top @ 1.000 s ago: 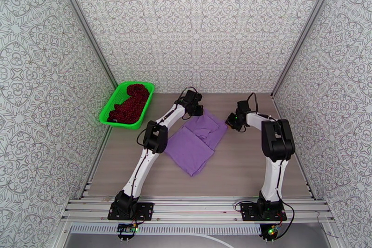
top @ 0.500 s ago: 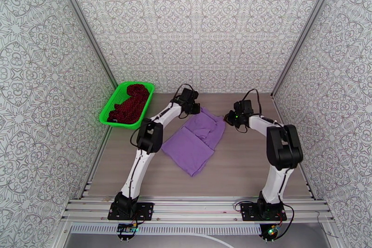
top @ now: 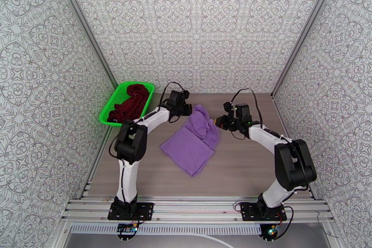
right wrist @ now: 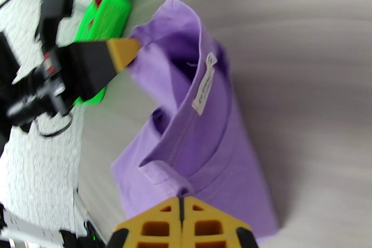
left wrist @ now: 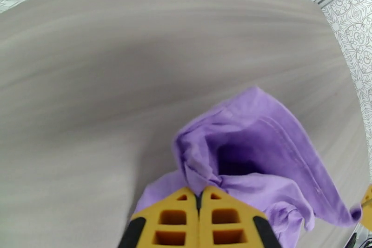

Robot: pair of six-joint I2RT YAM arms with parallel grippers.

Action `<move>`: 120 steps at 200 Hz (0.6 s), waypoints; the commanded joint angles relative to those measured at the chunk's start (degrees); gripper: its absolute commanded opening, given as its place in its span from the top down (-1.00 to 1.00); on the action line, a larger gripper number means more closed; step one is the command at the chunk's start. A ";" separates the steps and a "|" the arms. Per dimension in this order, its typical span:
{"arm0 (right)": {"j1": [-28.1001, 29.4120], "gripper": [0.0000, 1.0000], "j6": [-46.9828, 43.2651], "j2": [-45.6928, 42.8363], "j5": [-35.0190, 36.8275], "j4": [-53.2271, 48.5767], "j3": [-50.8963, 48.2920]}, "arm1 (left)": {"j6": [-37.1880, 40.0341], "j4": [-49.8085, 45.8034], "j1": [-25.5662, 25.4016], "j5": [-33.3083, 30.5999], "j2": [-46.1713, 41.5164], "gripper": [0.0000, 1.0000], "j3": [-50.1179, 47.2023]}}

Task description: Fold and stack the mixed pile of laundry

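Observation:
The lavender T-shirt (top: 188, 149) lies mid-table, its far end lifted and bunched between both grippers. My left gripper (top: 189, 110) is shut on one corner of that raised edge; its yellow fingers (left wrist: 179, 216) pinch the purple fabric (left wrist: 260, 151). My right gripper (top: 217, 122) is shut on the opposite side of the edge, gripping the shirt (right wrist: 195, 151) below the collar label, with the left gripper (right wrist: 123, 51) pinching the far corner. The dark red speckled garment (top: 130, 102) lies in the green basket (top: 106, 113) at the back left.
The green basket (right wrist: 104, 21) stands just left of the left arm, against the patterned left wall. Bare wooden table (top: 246, 165) extends in front of and to the right of the shirt. Aluminium rails run along the near edge.
Both arms have lifted, carrying the shirt's far edge with them. That end has risen off the table and bunched up; the near half stays flat.

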 commanded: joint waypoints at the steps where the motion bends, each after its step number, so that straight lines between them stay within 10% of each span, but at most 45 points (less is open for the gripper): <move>1: 2.87 1.00 -0.83 -4.39 -1.24 2.96 -2.88 | -0.38 7.56 0.28 -3.22 -7.51 1.00 -8.18; 120: 21.38 1.00 3.20 -12.20 6.32 6.98 -14.82 | -5.58 20.74 -4.62 -14.98 -35.88 1.00 -46.50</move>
